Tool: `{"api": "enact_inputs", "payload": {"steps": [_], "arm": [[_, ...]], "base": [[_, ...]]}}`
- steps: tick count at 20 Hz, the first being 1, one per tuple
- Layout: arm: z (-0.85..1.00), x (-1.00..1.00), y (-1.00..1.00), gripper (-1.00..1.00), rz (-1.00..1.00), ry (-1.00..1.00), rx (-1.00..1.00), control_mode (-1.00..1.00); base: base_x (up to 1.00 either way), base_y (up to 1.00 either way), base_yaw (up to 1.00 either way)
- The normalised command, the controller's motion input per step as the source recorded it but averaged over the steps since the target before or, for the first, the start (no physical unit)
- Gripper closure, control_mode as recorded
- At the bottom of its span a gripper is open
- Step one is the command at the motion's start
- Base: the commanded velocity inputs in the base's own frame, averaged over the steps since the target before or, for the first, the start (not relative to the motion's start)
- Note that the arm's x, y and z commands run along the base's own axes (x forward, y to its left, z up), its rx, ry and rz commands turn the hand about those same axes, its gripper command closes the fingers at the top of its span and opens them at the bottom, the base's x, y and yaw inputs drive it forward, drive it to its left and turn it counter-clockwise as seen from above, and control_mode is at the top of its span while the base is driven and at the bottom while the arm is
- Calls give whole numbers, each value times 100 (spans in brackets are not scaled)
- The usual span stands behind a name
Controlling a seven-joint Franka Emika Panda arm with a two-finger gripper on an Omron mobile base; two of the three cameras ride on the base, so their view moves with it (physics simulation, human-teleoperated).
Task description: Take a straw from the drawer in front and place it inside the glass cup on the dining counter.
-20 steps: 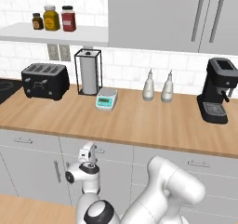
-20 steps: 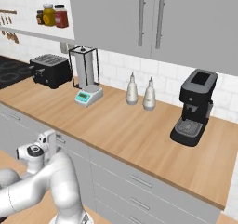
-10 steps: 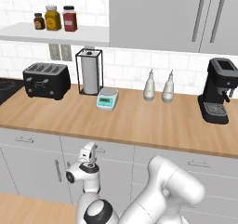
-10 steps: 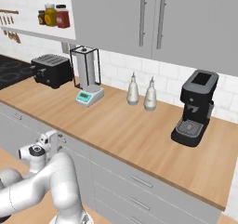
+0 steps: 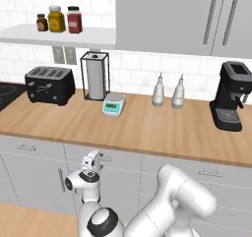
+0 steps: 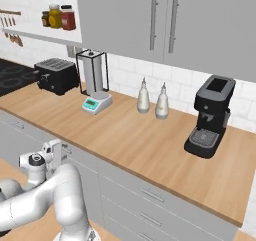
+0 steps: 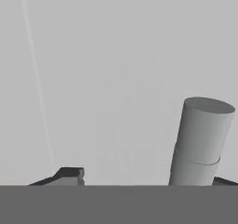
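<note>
Wooden worktop (image 5: 147,128): ran the full width of both base views beneath grey wall cabinets (image 5: 182,19).

Drawer (image 5: 106,158): light grey front just under the worktop edge, closed; in the hand view its front (image 7: 121,69) sat very close, with the end of its metal handle (image 7: 201,141) seen as a grey cylinder at lower right.

Coffee machine (image 5: 231,102): black, at the right end of the worktop.

Toaster (image 5: 49,85): black, at the left end.

Paper towel holder (image 5: 95,76): upright beside the toaster, against the tiled wall.

Kitchen scale (image 5: 113,104): small, teal, just in front of the holder.

Two white bottles (image 5: 167,91): side by side, between the scale and the coffee machine.

Three jars (image 5: 58,19): in a row on the wall shelf at upper left.

Gripper (image 5: 93,158): raised against the drawer front at handle height; two dark fingertips (image 7: 69,174) well apart at the bottom of the hand view, the handle end just inside the right-hand tip; whether the pincer had any hold on the handle could not be told.
</note>
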Motion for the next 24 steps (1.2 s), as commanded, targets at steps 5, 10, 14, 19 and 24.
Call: {"api": "enact_inputs", "payload": {"steps": [5,10,14,19,24], "arm": [[-55,9,-7,100,21,4,0,-100],[-61,5,0,100,21,6,0,-100],[-73,4,17,100,18,19,0,-100],[-70,-1,64,100,9,36,0,-100],[-68,-42,89,100,12,34,-5,-100]], "base": [[0,0,0],[0,0,0],[0,0,0],[0,0,0],[0,0,0]]}}
